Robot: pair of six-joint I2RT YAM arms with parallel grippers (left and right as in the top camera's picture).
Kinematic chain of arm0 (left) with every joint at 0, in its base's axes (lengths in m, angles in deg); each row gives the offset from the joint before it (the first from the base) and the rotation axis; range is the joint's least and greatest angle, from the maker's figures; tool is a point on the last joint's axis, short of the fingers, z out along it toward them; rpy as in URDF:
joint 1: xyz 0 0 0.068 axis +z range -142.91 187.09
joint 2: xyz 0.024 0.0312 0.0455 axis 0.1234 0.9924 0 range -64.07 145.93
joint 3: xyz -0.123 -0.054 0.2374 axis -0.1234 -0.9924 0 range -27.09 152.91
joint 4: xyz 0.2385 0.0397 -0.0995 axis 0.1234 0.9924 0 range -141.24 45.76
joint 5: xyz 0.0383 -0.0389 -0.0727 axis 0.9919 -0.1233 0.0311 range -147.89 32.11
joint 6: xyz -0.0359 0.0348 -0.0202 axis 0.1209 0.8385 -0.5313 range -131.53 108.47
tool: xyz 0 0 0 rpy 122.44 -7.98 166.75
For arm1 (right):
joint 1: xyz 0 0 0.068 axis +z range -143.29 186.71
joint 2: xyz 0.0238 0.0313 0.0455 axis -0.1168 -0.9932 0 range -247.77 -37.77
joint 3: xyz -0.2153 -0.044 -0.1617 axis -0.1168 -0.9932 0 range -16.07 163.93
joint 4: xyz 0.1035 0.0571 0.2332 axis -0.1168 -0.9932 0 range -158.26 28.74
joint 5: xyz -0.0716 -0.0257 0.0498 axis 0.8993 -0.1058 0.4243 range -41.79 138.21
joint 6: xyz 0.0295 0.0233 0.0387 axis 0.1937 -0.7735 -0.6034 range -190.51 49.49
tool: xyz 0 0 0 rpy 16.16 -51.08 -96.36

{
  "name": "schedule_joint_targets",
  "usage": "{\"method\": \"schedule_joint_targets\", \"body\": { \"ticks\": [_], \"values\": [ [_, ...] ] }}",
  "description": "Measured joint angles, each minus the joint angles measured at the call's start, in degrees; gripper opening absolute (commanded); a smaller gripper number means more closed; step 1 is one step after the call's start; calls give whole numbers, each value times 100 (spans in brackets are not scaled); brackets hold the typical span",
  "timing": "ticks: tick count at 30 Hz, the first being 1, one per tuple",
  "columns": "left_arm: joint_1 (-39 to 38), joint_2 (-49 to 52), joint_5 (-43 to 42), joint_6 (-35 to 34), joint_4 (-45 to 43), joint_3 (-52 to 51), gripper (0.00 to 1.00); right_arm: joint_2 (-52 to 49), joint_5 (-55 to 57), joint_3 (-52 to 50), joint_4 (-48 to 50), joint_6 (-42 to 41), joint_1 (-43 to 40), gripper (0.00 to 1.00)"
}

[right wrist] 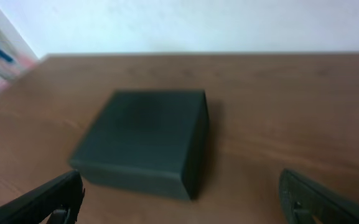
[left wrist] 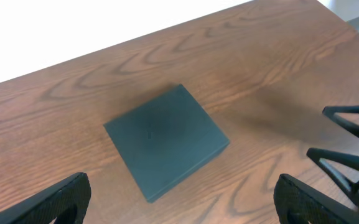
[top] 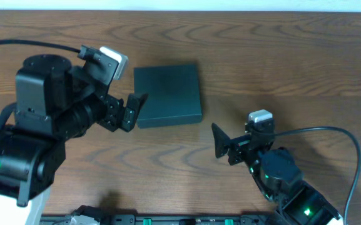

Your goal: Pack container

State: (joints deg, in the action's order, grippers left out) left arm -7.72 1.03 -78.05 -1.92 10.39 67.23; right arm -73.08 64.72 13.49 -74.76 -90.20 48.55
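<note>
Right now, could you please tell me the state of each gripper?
Left gripper: open, holding nothing.
Right gripper: open, holding nothing.

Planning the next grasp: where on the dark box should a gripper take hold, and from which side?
Probably its left edge, from the left: the container lies flat and closed, walls low, and the open left gripper sits beside that edge.

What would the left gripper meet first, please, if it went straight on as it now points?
Probably the closed container, which lies straight ahead of the open left gripper with nothing between; how low it aims is unclear.
</note>
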Motion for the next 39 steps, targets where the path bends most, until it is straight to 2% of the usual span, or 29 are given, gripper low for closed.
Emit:
{"method": "schedule_joint_targets", "body": {
  "ticks": [13, 21, 25, 29, 32, 39],
  "values": [
    [0, -26, 111, -44, 127, 0, 95, -4, 2, -9, -2020, 0, 0, 99],
    [-42, -181, 210, -44, 647, -11, 95, -4, 0, -9, -2422, 0, 0, 99],
    [-42, -981, 391, -46, 621, -258, 95, -4, 0, -7, -2437, 0, 0, 99],
    [-28, -2238, 603, -44, 267, -986, 95, -4, 0, -7, -2465, 0, 0, 99],
    [127, -3296, 708, -44, -138, -2090, 95, -9, 0, -7, -2487, 0, 0, 99],
    [551, -4778, 732, -44, -981, -4393, 95, -9, 2, -7, -2483, 0, 0, 99]
  ]
}}
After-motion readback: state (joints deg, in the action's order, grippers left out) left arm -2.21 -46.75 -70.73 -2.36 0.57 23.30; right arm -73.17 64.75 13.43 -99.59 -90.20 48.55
